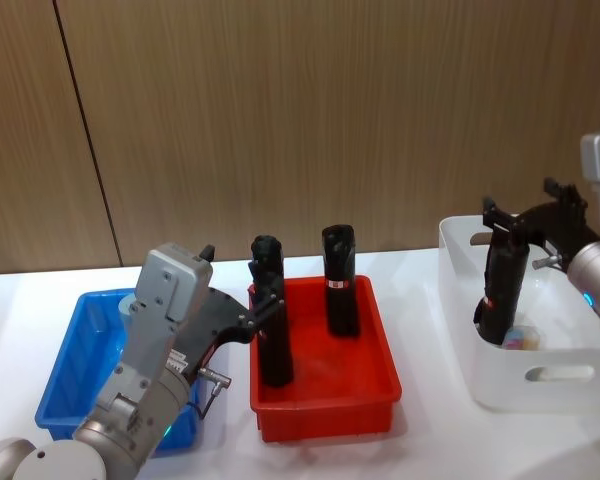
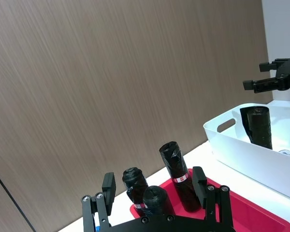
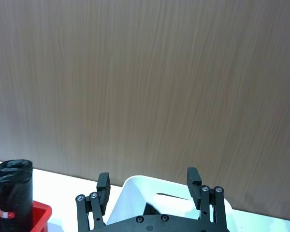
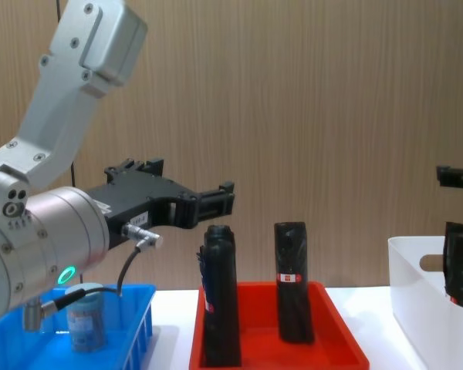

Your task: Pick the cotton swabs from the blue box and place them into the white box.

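A single cotton swabs tub [image 4: 86, 318], small and round with a pale grey-blue lid and a clear, blue-labelled side, stands upright in the blue box [image 4: 131, 333], low behind the left gripper [image 4: 216, 202]. That gripper hangs released and empty, reaching past the box's rim toward the red bin [image 1: 325, 400] (three tall black rolls [image 1: 340, 280] stand there). The right gripper [image 1: 525, 212], fingers spread and holding nothing, hovers over the white box [image 1: 540, 385], just above a black roll [image 1: 500, 290] leaning inside, with something small and pale on the floor beside it.
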Controlling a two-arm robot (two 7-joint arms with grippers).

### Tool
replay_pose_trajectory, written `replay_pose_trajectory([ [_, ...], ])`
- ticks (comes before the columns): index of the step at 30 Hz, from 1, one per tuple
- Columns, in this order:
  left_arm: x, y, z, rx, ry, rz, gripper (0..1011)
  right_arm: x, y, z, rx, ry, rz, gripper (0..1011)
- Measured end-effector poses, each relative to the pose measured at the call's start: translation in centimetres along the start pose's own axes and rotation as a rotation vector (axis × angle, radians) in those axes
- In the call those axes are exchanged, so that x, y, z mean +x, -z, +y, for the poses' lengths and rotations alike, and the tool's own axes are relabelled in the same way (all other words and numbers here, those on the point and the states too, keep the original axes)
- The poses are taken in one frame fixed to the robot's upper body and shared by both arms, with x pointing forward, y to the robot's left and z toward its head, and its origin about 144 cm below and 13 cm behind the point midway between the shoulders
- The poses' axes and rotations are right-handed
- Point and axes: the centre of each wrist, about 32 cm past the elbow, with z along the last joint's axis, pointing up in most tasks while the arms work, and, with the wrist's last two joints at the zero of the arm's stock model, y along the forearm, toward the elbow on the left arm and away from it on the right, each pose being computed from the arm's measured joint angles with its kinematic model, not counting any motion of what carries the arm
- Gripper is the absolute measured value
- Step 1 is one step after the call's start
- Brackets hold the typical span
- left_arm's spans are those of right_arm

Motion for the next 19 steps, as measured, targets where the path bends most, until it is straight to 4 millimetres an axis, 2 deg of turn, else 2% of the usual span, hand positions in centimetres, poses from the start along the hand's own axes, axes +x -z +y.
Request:
replay_pose_trajectory([
  [19,0.0,0.0,0.0,0.000,0.000,0.000,1004,-2.9,1.3,-4.5,0.037,-0.046,0.025,1002],
])
